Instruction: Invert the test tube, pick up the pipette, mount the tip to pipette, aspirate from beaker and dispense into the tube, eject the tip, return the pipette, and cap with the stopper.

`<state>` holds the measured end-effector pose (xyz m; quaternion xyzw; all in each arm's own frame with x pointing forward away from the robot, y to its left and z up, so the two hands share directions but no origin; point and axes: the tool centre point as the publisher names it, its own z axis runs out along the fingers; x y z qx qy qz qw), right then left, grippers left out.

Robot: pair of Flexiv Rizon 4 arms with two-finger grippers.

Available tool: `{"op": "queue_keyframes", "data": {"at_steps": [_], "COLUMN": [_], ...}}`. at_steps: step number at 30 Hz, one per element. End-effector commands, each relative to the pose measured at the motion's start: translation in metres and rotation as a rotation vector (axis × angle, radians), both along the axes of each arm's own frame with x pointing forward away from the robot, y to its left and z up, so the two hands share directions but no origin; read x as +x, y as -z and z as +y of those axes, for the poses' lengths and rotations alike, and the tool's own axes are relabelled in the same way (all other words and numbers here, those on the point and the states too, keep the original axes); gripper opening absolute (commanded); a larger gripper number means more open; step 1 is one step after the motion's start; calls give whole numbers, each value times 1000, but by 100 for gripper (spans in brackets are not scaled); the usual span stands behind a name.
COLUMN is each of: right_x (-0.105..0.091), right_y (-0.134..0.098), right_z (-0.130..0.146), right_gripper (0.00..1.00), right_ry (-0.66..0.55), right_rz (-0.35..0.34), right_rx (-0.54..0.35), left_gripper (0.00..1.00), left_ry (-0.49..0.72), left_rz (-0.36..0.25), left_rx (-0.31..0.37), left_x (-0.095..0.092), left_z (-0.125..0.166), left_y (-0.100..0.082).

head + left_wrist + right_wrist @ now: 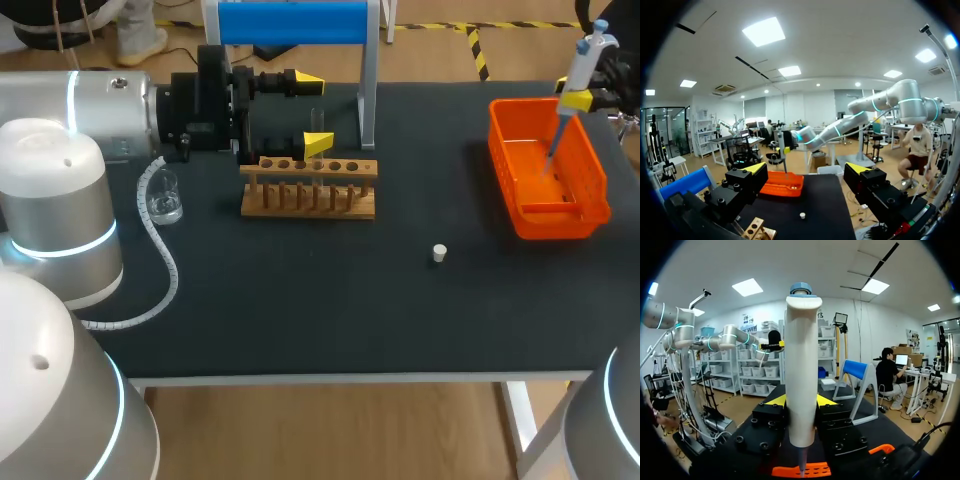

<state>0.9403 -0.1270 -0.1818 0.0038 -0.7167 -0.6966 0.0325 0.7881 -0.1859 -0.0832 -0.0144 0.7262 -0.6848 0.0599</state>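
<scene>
My right gripper (578,97) is shut on the white pipette (573,80) with its blue cap, holding it upright over the orange bin (590,170); the thin lower end points down into the bin. In the right wrist view the pipette (801,375) stands between the yellow-tipped fingers (776,400), above the bin (805,470). My left gripper (311,112) is open, level above the back of the wooden tube rack (310,190). A clear test tube (317,124) stands in the rack below that gripper. A white stopper (438,253) lies on the mat.
A glass beaker (164,197) stands left of the rack, beside my left arm's cable. The blue pipette stand (292,22) sits at the back, its post just right of the rack. In the left wrist view the bin (782,184) and stopper (802,215) lie ahead.
</scene>
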Motion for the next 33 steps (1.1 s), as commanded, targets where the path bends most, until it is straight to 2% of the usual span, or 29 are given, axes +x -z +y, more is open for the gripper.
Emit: {"op": "queue_keyframes", "data": {"at_steps": [1,29,33], "right_x": [2,2,2], "right_y": [0,0,0], "right_z": [-2,-2,-2], "right_gripper": [0,0,0], "right_ry": [-7,-7,-7], "right_rz": [1,1,1], "right_rx": [-1,-1,-1], "left_gripper": [100,100,100], "left_ry": [1,1,5], "left_rz": [-1,-1,-15], "left_rx": [-1,-1,2], "left_x": [0,0,11], "left_z": [0,0,-13], "left_y": [0,0,-4]}}
